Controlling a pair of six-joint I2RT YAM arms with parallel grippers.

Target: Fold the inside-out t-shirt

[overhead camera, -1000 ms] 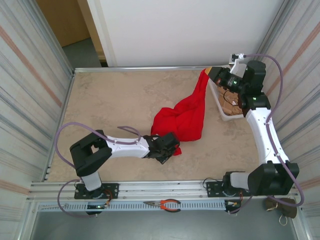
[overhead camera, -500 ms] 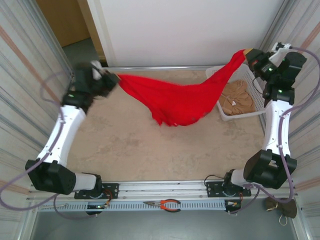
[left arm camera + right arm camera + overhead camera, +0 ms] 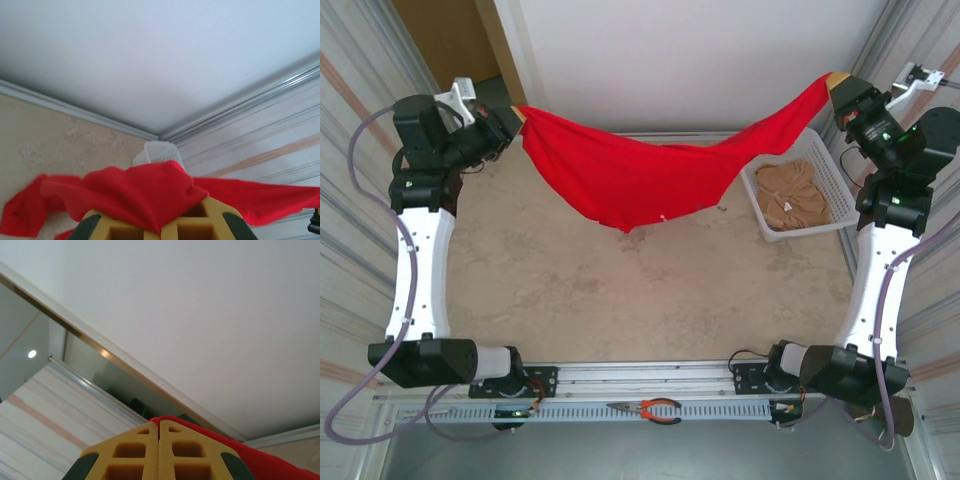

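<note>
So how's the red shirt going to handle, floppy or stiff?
Likely very floppy: the shirt sags deeply between the left pincer and right pincer. Probably light, since both hold it by pinched edges alone. It bunches and folds readily, so it may not spread flat by itself.

We see a bright red t-shirt (image 3: 640, 185) with a tiny white mark near its lowest fold. The table (image 3: 620, 300) is beige, mottled like marble. A white basket (image 3: 800, 234) holds a tan-brown garment (image 3: 798, 192). The left gripper (image 3: 160, 229) and right gripper (image 3: 159, 425) are mustard yellow with dark grey pads. The pliers (image 3: 655, 408) have orange handles.
</note>
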